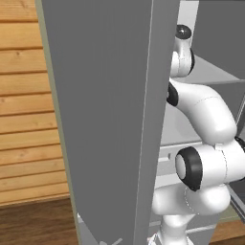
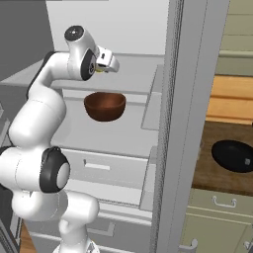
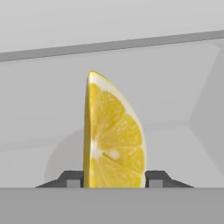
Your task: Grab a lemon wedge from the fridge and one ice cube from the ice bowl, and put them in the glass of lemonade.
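tool [image 3: 114,179]: jaws flank lemon wedge [image 3: 114,140], touching both sides, apparently gripping | wedge: upright between fingers, on fridge [image 2: 123,39] shelf | brown bowl [image 2: 105,105]: one shelf below tool | ice bowl [image 2: 234,156]: far right, on surface | judgement: grasp step, wedge centred for clean lift

Simulated home kitchen. Indicated by a tall grey fridge [image 2: 197,99] standing open, with pale shelves [image 2: 123,133] and lower drawers [image 2: 106,170] inside. A brown bowl [image 2: 105,105] set on one shelf, a yellow lemon wedge [image 3: 114,140] standing upright on another. To the right of the fridge, a wooden counter [image 2: 222,175] carrying a round black bowl [image 2: 234,156], with olive-green cabinet drawers [image 2: 217,217] and curved handles below. Left of the fridge, a wall of horizontal wood planks [image 1: 26,119] above a dark wood floor [image 1: 33,222].
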